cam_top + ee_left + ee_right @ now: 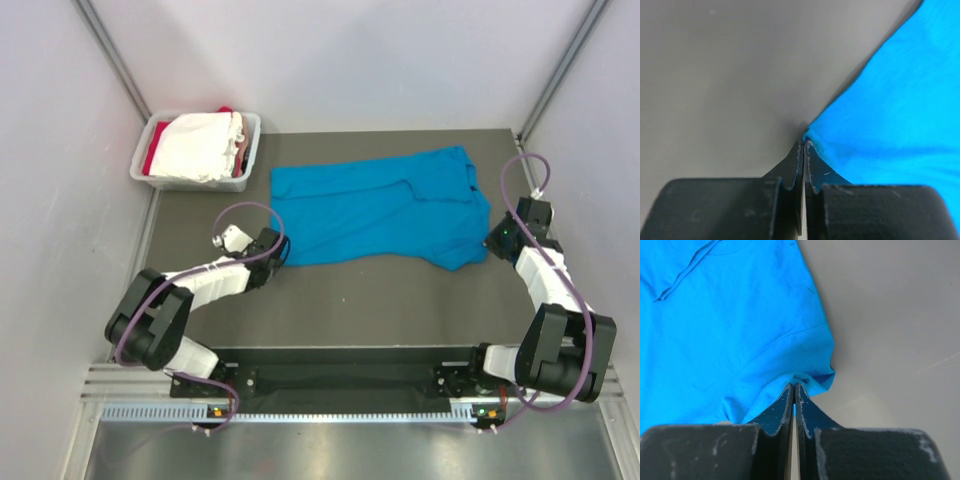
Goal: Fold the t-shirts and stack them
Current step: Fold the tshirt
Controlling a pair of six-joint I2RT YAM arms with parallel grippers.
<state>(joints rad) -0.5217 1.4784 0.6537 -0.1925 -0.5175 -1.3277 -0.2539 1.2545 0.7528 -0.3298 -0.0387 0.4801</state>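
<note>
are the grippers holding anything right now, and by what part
Both hold the blue t-shirt: left gripper pinches one near corner, right gripper the other.

Bright, even light from above; shadows are soft.
Wrist views blur close up, the fingers looking soft-edged; the metal sheet perhaps carries slight glare.

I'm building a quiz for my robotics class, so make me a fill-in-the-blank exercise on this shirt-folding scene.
1. The shirt spread on the table is ____ in colour.
2. The tub of folded shirts stands at the table's far ____ corner.
3. Counting the left hand and right hand, ____ hands pinch the spread shirt's edge.
Missing words: blue; left; two.
</note>
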